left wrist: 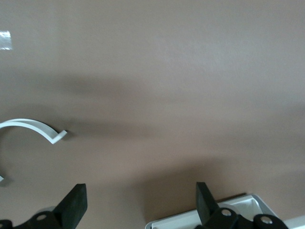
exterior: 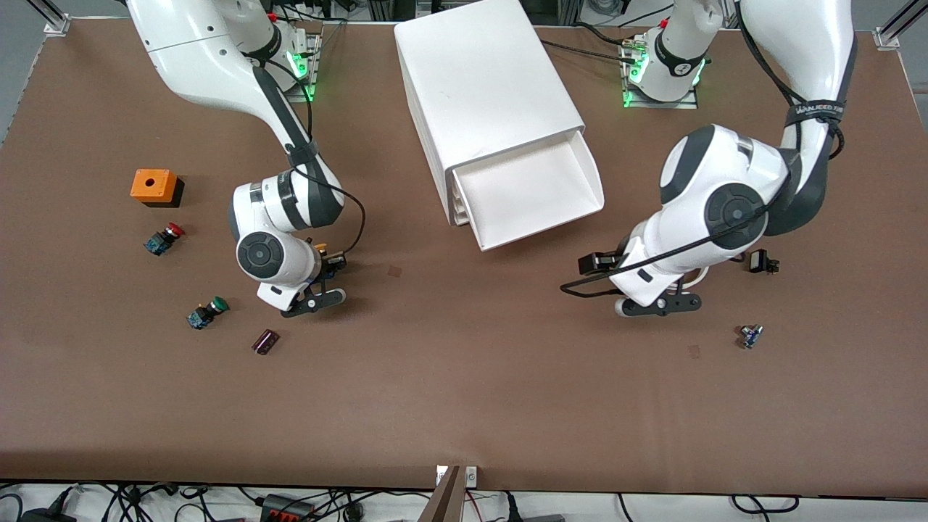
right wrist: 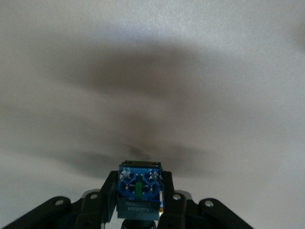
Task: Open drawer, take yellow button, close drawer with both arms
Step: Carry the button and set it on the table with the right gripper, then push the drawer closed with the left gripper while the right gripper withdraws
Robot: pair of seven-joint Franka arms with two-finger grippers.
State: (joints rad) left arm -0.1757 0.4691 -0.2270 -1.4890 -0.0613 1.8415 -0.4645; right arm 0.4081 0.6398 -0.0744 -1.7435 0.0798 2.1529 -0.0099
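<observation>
Now the right gripper (exterior: 324, 276), left of centre in the front view, is clenched on the button (right wrist: 138, 191); in the right wrist view the blue body sits squarely between the pads, low in the frame, and in the front view a speck of orange cap shows beside the wrist. The drawer (exterior: 533, 190), upper centre, stands pulled out, a smooth white plastic tray with thin walls in a boxy white cabinet (exterior: 482, 87). The left gripper (exterior: 656, 304), right of centre, hangs with its fingers spread wide, empty, over matte brown table (exterior: 464, 391). Judgement: closing is left; push the drawer front squarely, slowly, so the light cabinet does not slide.
</observation>
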